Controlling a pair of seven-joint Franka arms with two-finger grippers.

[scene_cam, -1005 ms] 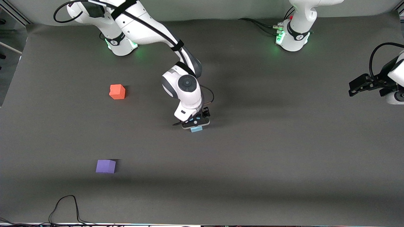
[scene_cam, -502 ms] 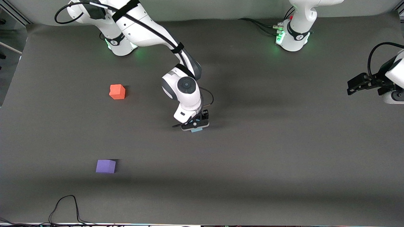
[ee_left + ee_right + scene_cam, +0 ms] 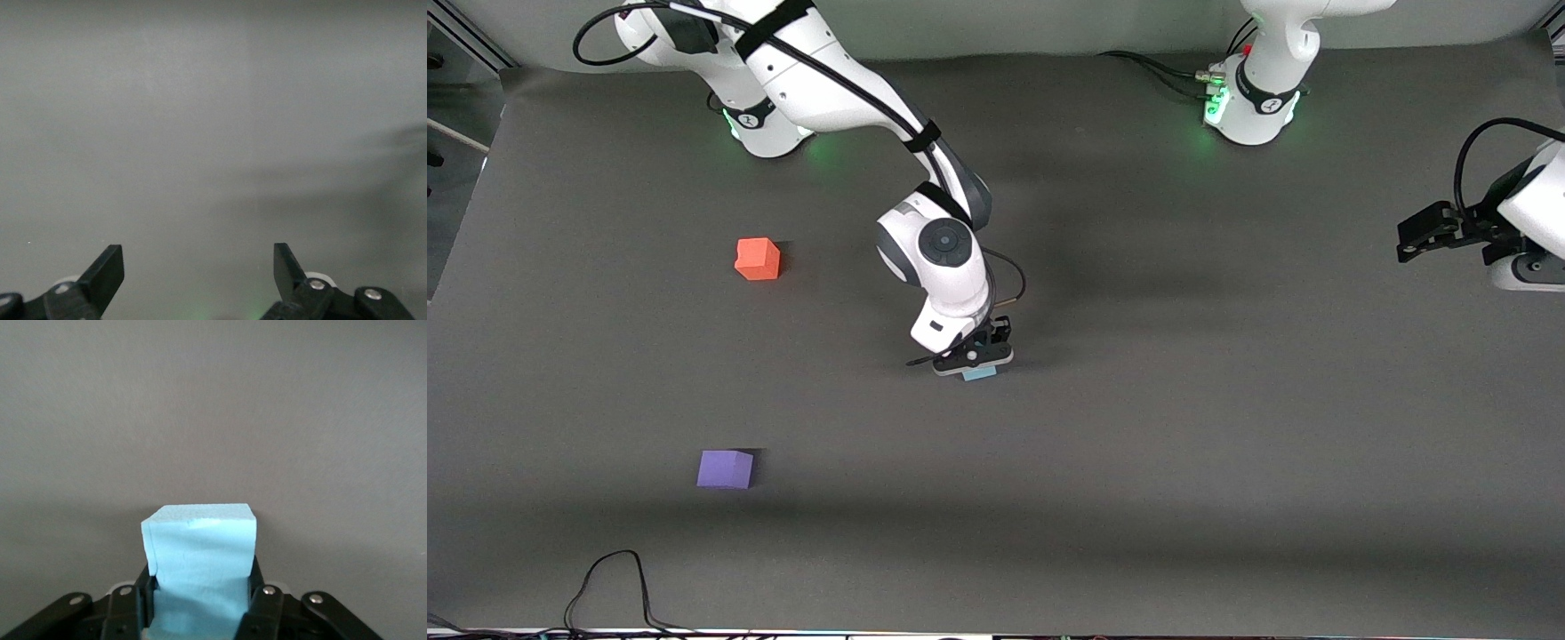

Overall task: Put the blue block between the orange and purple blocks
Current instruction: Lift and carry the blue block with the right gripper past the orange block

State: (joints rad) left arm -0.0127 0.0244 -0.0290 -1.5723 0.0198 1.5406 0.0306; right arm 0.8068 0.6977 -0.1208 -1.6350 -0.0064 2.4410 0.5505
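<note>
My right gripper (image 3: pixel 971 359) is shut on the light blue block (image 3: pixel 979 374) over the middle of the table. In the right wrist view the block (image 3: pixel 200 567) sits squeezed between the black fingers (image 3: pixel 257 590). The orange block (image 3: pixel 758 259) lies toward the right arm's end of the table. The purple block (image 3: pixel 725 468) lies at that same end, nearer to the front camera. My left gripper (image 3: pixel 1409 240) is open and empty, waiting above the left arm's end of the table. Its wrist view shows only bare mat between its fingertips (image 3: pixel 107 270).
A dark grey mat (image 3: pixel 1183 444) covers the table. A black cable (image 3: pixel 618 578) loops at the front edge near the purple block. The two arm bases (image 3: pixel 769 124) (image 3: pixel 1254 111) stand along the back.
My right gripper has just closed on the blue block. My left gripper has drifted a little inward over the table.
</note>
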